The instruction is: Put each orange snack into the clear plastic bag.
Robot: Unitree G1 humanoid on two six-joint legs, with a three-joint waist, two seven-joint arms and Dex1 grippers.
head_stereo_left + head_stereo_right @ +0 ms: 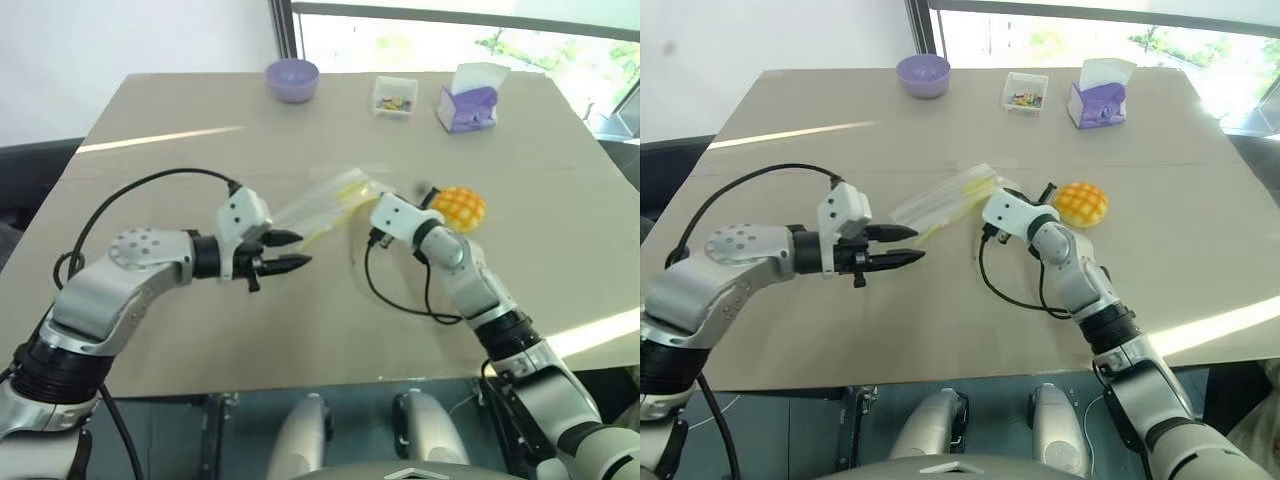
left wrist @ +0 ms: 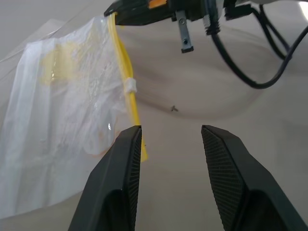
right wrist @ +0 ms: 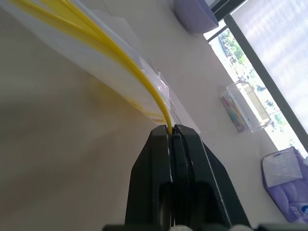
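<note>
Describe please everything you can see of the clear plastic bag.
The clear plastic bag is flat, transparent and slightly wrinkled, with a yellow seal strip along one edge. The right gripper is shut on that strip and holds that end up; the rest slopes toward the table. The left gripper is open beside the strip, not gripping it. The bag looks empty.

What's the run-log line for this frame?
right gripper: shut on clear plastic bag seal strip | left gripper: open, empty, beside bag | orange snack: on table, outside bag
</note>
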